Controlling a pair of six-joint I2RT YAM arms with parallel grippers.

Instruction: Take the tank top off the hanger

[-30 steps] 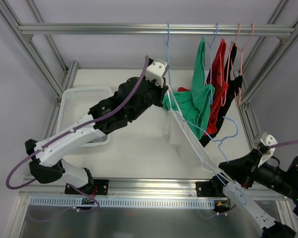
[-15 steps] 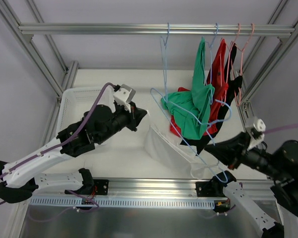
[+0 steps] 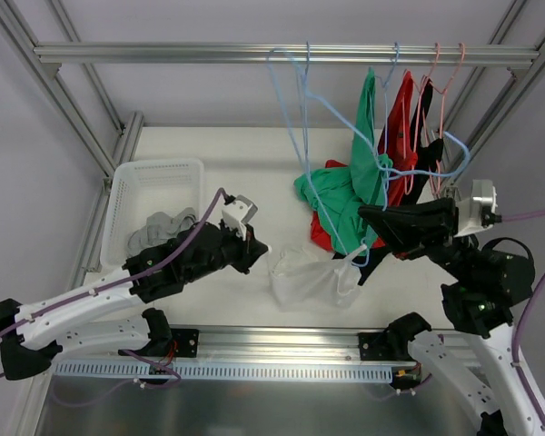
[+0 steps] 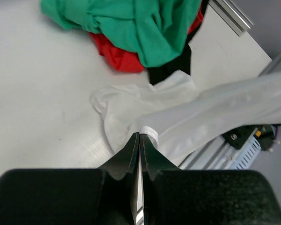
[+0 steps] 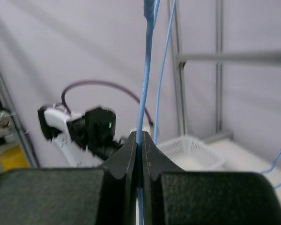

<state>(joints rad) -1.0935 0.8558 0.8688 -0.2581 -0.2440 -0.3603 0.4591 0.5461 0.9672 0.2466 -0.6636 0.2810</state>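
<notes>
The white tank top point(image 3: 307, 278) lies crumpled on the table, one end rising toward the blue hanger point(image 3: 293, 118). My left gripper point(image 3: 260, 247) is shut on the tank top's left edge. The left wrist view shows the jaws point(image 4: 140, 136) closed on a white fold of it point(image 4: 187, 115). My right gripper point(image 3: 364, 216) is shut on the hanger's blue wire point(image 5: 147, 70) and holds it raised, with its top near the rail point(image 3: 163, 53). The tank top still hooks on the hanger's low end.
A white basket point(image 3: 154, 178) at the left holds a grey garment point(image 3: 160, 227). Green point(image 3: 350, 191), red point(image 3: 401, 123) and black point(image 3: 429, 163) garments hang on other hangers at the back right. Frame posts stand on both sides.
My left gripper pulled the tank top left and down onto the table. My right gripper lifted the blue hanger up and back toward the rail.
</notes>
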